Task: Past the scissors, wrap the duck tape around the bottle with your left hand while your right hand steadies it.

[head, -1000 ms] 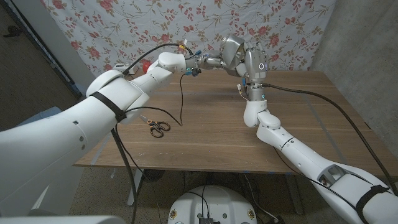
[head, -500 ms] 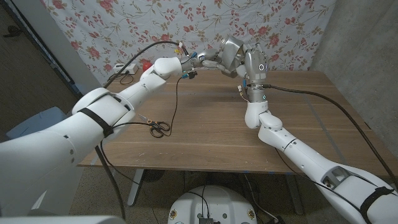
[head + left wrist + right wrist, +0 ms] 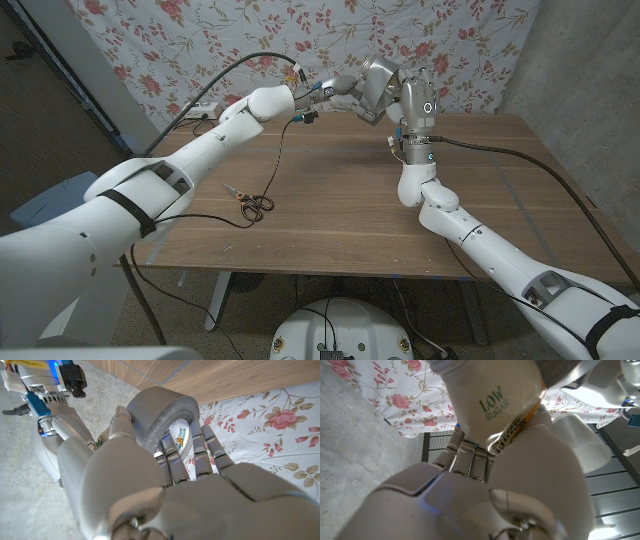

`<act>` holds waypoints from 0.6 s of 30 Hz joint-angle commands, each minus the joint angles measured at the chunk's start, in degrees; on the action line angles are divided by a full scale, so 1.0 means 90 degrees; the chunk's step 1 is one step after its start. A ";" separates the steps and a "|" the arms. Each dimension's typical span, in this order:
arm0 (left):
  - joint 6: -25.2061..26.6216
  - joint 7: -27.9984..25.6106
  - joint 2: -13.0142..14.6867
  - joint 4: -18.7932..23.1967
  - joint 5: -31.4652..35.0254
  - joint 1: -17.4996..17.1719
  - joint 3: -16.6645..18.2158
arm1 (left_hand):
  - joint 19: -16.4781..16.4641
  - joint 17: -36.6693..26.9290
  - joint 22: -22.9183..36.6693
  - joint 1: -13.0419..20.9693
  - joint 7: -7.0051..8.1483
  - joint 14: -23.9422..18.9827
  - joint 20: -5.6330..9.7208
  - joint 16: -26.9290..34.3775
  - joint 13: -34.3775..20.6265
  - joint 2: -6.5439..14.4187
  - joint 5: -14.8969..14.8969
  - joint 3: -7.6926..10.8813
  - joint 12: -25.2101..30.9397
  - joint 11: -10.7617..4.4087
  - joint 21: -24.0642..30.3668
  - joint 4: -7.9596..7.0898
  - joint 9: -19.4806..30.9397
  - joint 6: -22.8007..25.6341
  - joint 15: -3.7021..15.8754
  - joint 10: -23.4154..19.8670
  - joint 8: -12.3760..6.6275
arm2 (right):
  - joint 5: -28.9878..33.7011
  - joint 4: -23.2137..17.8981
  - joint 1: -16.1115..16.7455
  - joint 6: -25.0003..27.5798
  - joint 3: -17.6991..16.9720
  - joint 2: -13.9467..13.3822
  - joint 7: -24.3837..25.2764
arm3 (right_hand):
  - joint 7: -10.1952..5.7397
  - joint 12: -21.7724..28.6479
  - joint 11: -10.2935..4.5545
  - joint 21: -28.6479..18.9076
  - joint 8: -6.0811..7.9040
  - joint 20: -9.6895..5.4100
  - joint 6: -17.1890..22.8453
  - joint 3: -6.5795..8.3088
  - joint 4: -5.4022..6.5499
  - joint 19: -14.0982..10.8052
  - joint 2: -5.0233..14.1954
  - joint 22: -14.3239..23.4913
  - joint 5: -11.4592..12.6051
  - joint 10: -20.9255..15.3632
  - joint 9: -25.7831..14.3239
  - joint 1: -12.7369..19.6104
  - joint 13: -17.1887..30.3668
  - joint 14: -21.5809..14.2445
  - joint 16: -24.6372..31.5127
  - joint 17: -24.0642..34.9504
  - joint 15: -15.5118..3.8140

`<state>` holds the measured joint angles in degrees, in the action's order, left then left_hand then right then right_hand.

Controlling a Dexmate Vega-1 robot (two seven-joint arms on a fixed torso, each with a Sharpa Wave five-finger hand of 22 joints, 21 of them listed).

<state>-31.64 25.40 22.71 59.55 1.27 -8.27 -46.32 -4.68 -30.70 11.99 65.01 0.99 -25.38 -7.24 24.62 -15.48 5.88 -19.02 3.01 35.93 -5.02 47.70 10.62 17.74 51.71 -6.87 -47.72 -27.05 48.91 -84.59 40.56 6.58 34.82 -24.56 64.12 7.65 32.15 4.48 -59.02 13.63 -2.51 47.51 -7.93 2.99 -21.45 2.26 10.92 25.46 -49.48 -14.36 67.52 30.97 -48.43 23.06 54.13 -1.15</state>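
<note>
A grey roll of duck tape (image 3: 377,84) is held up above the table's far edge, gripped by my left hand (image 3: 342,86), whose fingers reach through its core. In the left wrist view the same roll (image 3: 163,419) sits in my left hand (image 3: 150,480). Right beside the roll, my right hand (image 3: 412,92) stands raised on its upright forearm. It grips a white bottle (image 3: 490,397) marked LOW SUGAR, seen in my right hand (image 3: 485,485). In the head view the bottle is hidden behind the roll and the wrist. The black-handled scissors (image 3: 255,203) lie on the table's left part.
A wooden table (image 3: 340,215) spans the view, with a floral curtain (image 3: 200,40) behind it. A white box (image 3: 205,109) sits at the table's far left corner. A black cable (image 3: 278,165) hangs from my left arm down to the scissors.
My left arm has stretched out, carrying the tape roll a little to the right, closer to my right hand. My right arm has shifted slightly right. The scissors have not moved.
</note>
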 commanded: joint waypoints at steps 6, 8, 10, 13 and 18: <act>0.0269 0.0013 0.0256 0.0595 0.0590 -0.0077 -0.0157 | 0.0023 -0.0097 0.0004 0.0530 0.0252 -0.0942 -0.0008 -0.0120 -0.3179 0.0389 -0.0805 0.1380 0.0822 -0.0664 0.0075 -0.1319 0.1007 0.0347 0.2216 -0.0573 -0.0826 | -0.0922 -0.0553 0.0094 0.0057 -0.0045 -0.0377 -0.0200 | -0.1830 -0.0068 -0.1143 -0.0045 0.0019 -0.0683 0.1884 -0.0075 0.0039 0.0011 0.0780 0.0012 0.0074 -0.1157 -0.0008 0.0858 -0.0017 -0.0549 -0.0021 0.0024 -0.1321; 0.0257 0.0024 0.0258 0.0565 0.0607 -0.0072 -0.0166 | 0.0021 -0.0112 0.0003 0.0537 0.0249 -0.0944 -0.0006 -0.0137 -0.3169 0.0385 -0.0817 0.1386 0.0819 -0.0688 0.0083 -0.1324 0.1005 0.0361 0.2223 -0.0590 -0.0841 | -0.1126 -0.0684 0.0123 0.0043 -0.0127 -0.0451 -0.0375 | -0.1830 -0.0079 -0.1144 -0.0050 0.0016 -0.0683 0.1885 -0.0083 0.0043 0.0004 0.0781 0.0011 0.0077 -0.1155 -0.0008 0.0865 -0.0023 -0.0552 -0.0025 0.0028 -0.1321; 0.0238 0.0010 0.0266 0.0542 0.0611 -0.0078 -0.0157 | 0.0022 -0.0126 0.0002 0.0544 0.0246 -0.0937 -0.0004 -0.0153 -0.3151 0.0375 -0.0826 0.1387 0.0811 -0.0686 0.0088 -0.1326 0.0995 0.0356 0.2221 -0.0606 -0.0841 | -0.1349 -0.0866 0.0159 0.0075 -0.0232 -0.0553 -0.0665 | -0.1833 -0.0086 -0.1104 -0.0054 0.0014 -0.0691 0.1880 -0.0094 0.0050 0.0002 0.0783 0.0011 0.0082 -0.1150 -0.0014 0.0869 -0.0020 -0.0555 -0.0030 0.0031 -0.1321; 0.0183 -0.0023 0.0266 0.0473 0.0603 -0.0083 -0.0139 | 0.0026 -0.0148 0.0000 0.0556 0.0228 -0.0938 0.0002 -0.0176 -0.3146 0.0370 -0.0842 0.1393 0.0800 -0.0697 0.0096 -0.1331 0.0982 0.0348 0.2225 -0.0605 -0.0845 | -0.1744 -0.1138 0.0211 0.0048 -0.0412 -0.0765 -0.1221 | -0.1835 -0.0126 -0.1104 -0.0057 0.0007 -0.0762 0.1875 -0.0126 0.0066 -0.0003 0.0770 0.0008 0.0088 -0.1094 -0.0017 0.0871 -0.0024 -0.0534 -0.0055 0.0033 -0.1314; 0.0150 -0.0149 0.0266 0.0361 0.0680 -0.0091 -0.0130 | 0.0025 -0.0182 -0.0004 0.0564 0.0240 -0.0944 0.0000 -0.0208 -0.3108 0.0359 -0.0862 0.1397 0.0777 -0.0696 0.0110 -0.1346 0.0945 0.0355 0.2222 -0.0633 -0.0849 | -0.2096 -0.1319 0.0257 0.0239 -0.0654 -0.0906 -0.1675 | -0.1857 -0.0217 -0.1178 -0.0076 -0.0012 -0.0866 0.1812 -0.0172 0.0110 -0.0045 0.0791 0.0001 0.0108 -0.1038 -0.0051 0.0875 -0.0089 -0.0506 -0.0121 0.0007 -0.1310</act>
<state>-29.73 25.28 24.72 64.04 6.26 -8.95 -47.70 -4.69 -31.97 11.99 65.61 0.60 -24.99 -7.25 22.59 -15.48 5.28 -20.34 3.06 36.63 -5.41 48.32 10.57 17.74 51.33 -6.43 -47.30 -27.95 37.85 -91.82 41.90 7.37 32.62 -29.53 57.55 5.11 30.50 1.36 -59.38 13.35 -2.51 50.06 -9.33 3.64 -21.45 1.59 10.80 25.90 -51.85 -14.52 68.17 30.35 -50.43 22.18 54.15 -3.63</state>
